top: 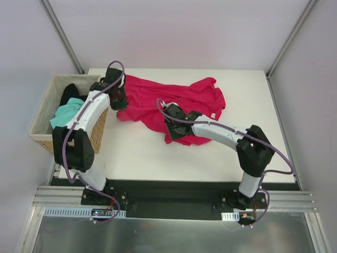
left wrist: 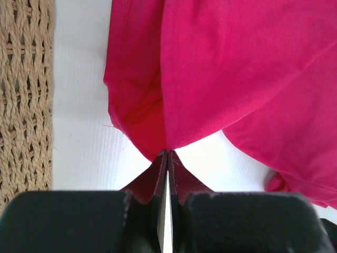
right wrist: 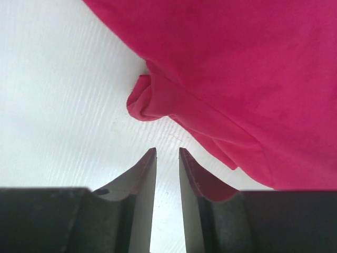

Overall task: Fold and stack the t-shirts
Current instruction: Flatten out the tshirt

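There's the left end effector (left wrist: 167, 154) clamped tight on a corner of the crimson t-shirt (top: 179, 97), just beside the wicker basket (top: 39, 132). The right end effector (right wrist: 167, 152) is parted narrowly and gripping nothing, at the shirt's near edge farther from the basket. The shirt lies rumpled on the bench (top: 253, 153), its long axis running straight away from the basket.

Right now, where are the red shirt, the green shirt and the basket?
red shirt (top: 174, 100): top view, middle of the spread cloth.
green shirt (top: 66, 113): top view, bunched cloth inside the basket.
basket (top: 45, 107): top view, its left rim.
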